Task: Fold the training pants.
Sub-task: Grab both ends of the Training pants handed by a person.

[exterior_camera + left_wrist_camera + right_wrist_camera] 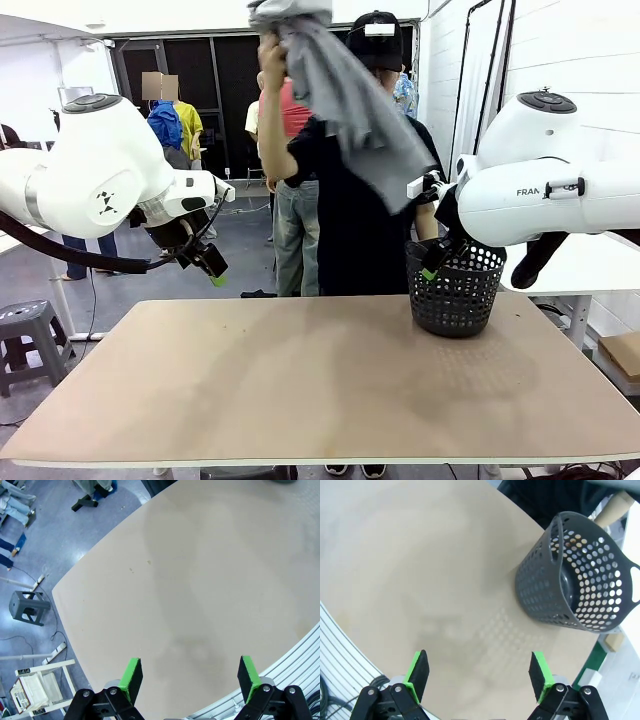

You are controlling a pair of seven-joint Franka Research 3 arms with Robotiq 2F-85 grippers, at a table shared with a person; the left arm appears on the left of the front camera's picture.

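Person holds the training pants (350, 100) high beyond the tabletop (300, 390); both robot hands are wide open.

The light grey training pants hang in the air from the person's raised hand (272, 55), at head height, draping down above the black mesh basket (457, 295) on the tabletop's far right part. The left hand (190, 672) hovers over the tabletop's left side, jaws spread, nothing between its green pads. The right hand (479, 672) hangs near the basket, jaws equally spread, holding nothing.
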